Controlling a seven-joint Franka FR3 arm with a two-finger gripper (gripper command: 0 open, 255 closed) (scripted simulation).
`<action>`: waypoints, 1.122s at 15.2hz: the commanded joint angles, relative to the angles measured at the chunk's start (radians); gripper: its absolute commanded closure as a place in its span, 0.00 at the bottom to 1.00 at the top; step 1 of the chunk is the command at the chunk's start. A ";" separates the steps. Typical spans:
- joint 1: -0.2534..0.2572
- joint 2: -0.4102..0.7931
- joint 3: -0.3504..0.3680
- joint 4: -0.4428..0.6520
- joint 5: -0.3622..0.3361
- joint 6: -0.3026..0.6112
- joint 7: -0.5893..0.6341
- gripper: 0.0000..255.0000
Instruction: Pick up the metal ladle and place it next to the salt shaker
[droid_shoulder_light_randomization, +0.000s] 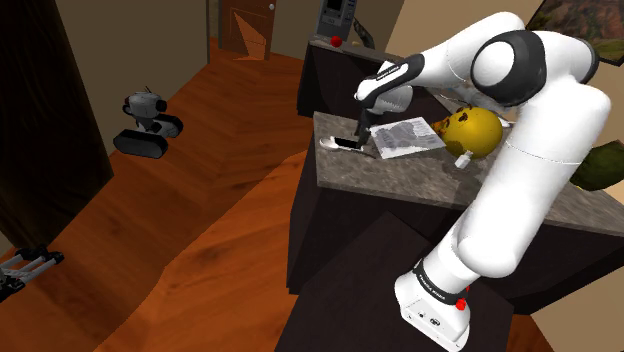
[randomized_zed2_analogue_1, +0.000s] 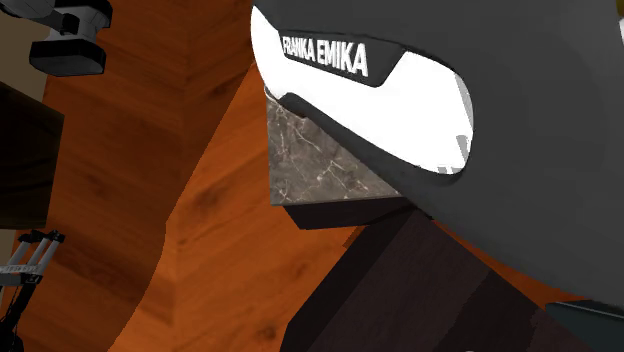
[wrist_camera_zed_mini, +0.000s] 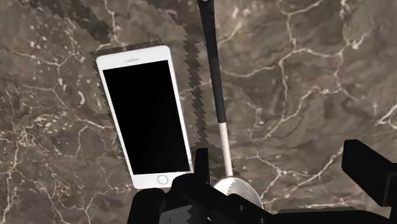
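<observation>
The ladle lies on the marbled counter, with a dark handle, a silver neck and a silver bowl close under my hand. My gripper is open. The ladle's neck passes between the fingers, close beside one finger and far from the other. In the shoulder view the gripper hangs just above the ladle near the counter's left corner. A small white item, perhaps the salt shaker, stands further right beside a yellow round object.
A white phone with a black screen lies alongside the ladle's handle. A printed sheet lies on the counter to the right of the gripper. A toy robot stands on the wood floor. The arm's link blocks much of the second exterior view.
</observation>
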 joint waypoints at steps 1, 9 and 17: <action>-0.033 0.092 0.029 0.067 0.067 0.013 -0.096 0.00; -0.090 0.216 0.089 0.119 0.152 0.073 -0.183 0.00; -0.098 0.234 0.098 0.122 0.165 0.087 -0.192 0.00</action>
